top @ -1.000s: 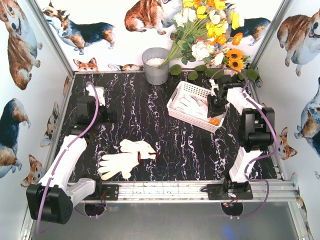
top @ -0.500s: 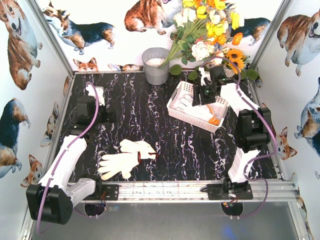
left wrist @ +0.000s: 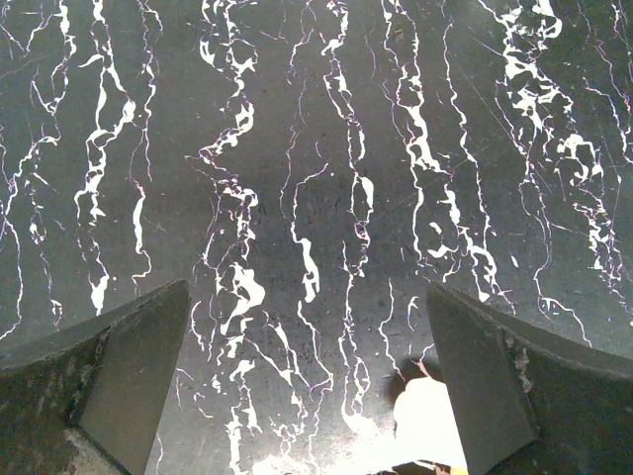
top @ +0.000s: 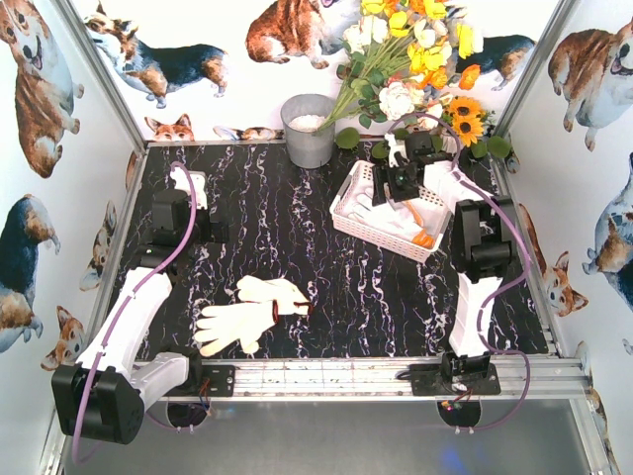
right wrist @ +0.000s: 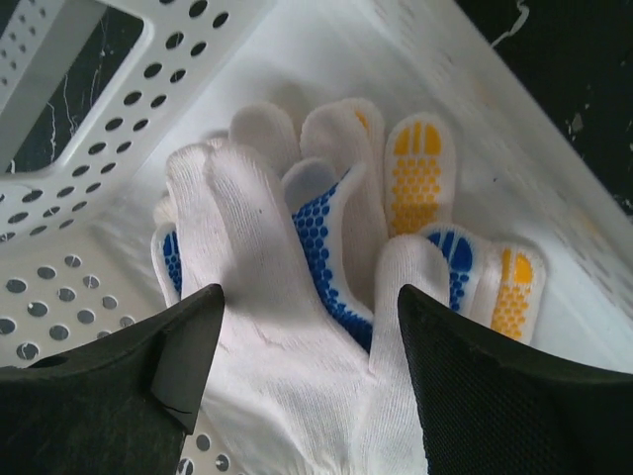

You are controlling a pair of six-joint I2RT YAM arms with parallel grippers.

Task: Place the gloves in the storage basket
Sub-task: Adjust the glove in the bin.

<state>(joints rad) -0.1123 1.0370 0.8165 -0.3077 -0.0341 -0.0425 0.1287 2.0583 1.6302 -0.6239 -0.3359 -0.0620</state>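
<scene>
Marbled bench (top: 297,252): storage basket (top: 346,200) at 2 o'clock holds gloves (right wrist: 297,247), right fingers (right wrist: 475,386) spread above; left fingers (left wrist: 119,376) spread; loose gloves (top: 247,312) at 7 o'clock

A staged robot test booth: corgi-print walls (top: 40,198) enclose a black marbled surface (top: 297,198), with an aluminium rail (top: 336,376) at 6 o'clock and flowers (top: 415,49) at 1 o'clock.

The left claw (left wrist: 307,297) is hanging over the black, white-veined counter (left wrist: 326,119) — its jaws standing wide apart. A pale patch (left wrist: 430,426) is showing beside one finger — too cropped to identify.
</scene>
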